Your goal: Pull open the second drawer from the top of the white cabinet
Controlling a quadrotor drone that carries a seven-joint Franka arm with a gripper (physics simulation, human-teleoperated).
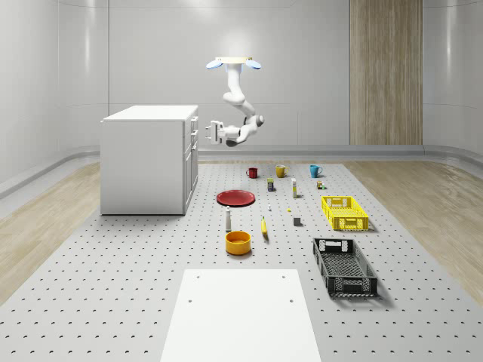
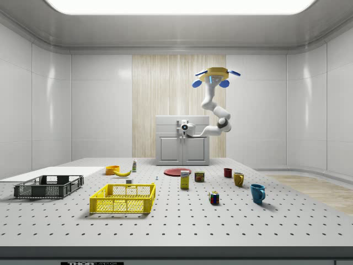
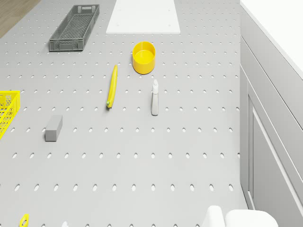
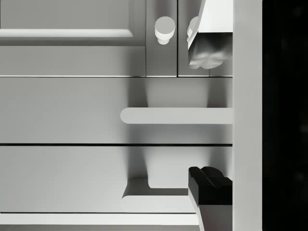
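Close against the wrist camera stand two gripper fingers, a pale fingertip (image 4: 208, 50) toward the upper right of the frame and a dark one (image 4: 210, 185) toward the lower right, set apart with a bar handle (image 4: 175, 115) crossing the gap between them but touching neither. That handle sits on a drawer front (image 4: 62, 109) of the white cabinet (image 1: 149, 160); a second bar handle (image 4: 154, 195) lies lower in the frame, beside the dark fingertip, and a round knob (image 4: 164, 29) sits near the top edge. All drawer fronts look flush (no gap showing at any seam).

In the whole-scene view the cabinet stands left of centre on the perforated table (image 1: 113, 264), and the gripper (image 1: 212, 132) is at its front face near the top, the arm bending up to the drone (image 1: 235, 64), which hovers high above the table just right of the cabinet. Below lie a red plate (image 1: 236, 197), an orange bowl (image 1: 238, 242), a yellow crate (image 1: 344, 212) and a black crate (image 1: 344, 266).
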